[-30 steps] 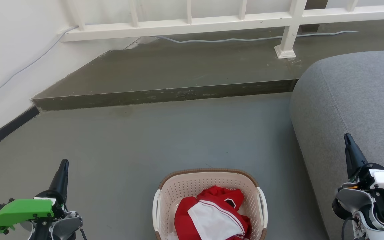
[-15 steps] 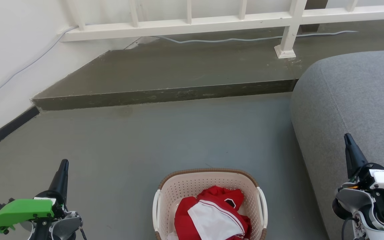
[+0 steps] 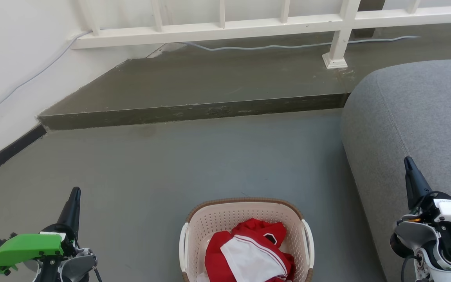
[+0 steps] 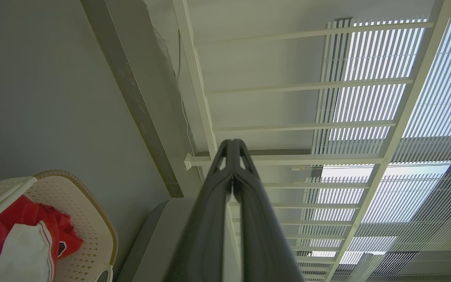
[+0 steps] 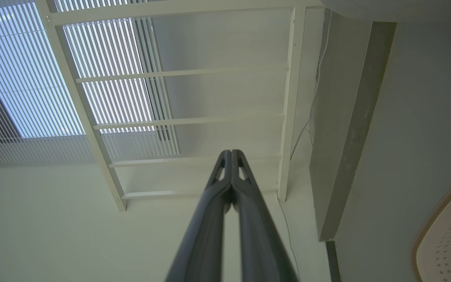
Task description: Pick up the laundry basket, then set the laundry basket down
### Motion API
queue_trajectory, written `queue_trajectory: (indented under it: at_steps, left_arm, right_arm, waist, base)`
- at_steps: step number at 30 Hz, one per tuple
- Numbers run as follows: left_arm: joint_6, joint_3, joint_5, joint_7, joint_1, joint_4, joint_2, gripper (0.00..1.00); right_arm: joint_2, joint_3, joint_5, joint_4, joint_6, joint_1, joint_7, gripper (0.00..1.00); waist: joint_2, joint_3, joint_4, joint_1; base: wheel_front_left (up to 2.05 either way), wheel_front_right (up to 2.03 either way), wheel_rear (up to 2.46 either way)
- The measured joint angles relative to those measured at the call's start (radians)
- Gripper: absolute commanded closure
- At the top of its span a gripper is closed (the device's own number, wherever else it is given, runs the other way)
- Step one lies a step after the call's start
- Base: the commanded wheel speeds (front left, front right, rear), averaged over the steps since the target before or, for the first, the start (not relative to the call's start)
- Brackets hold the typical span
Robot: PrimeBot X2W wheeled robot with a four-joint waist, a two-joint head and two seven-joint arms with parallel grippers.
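Observation:
The laundry basket [image 3: 245, 219] stands on the grey floor at the bottom middle of the head view, cream and perforated with a brown rim and white side handles. Red and white clothing [image 3: 249, 252] lies inside it. My left gripper [image 3: 74, 192] hangs well to the basket's left, shut and empty. Over the sofa's edge to the right, my right gripper [image 3: 407, 161] is shut with nothing in it. The left wrist view shows the basket [image 4: 88, 219] at lower left beside my closed left gripper [image 4: 232, 141]. A corner of the basket [image 5: 450, 243] appears at lower right past my right gripper [image 5: 231, 152].
A grey sofa [image 3: 417, 129] fills the right side. A raised concrete step [image 3: 194, 111] crosses ahead, with a white railing [image 3: 225, 27] and a cable [image 3: 288, 46] behind it. A white wall [image 3: 10, 70] with dark skirting runs along the left.

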Motion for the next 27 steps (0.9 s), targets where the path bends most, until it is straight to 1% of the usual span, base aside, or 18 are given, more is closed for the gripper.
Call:
queue_trajectory:
  at_steps: [27]
  left_arm:
    - [0.000,0.000,0.000,0.000,0.000,0.000,-0.001,1.00]
  right_arm:
    - [0.001,-0.001,-0.001,0.000,0.000,0.000,0.006,1.00]
  waist:
    - [0.0000,0.000,0.000,0.0000]
  base:
    - [0.00,0.00,0.00]
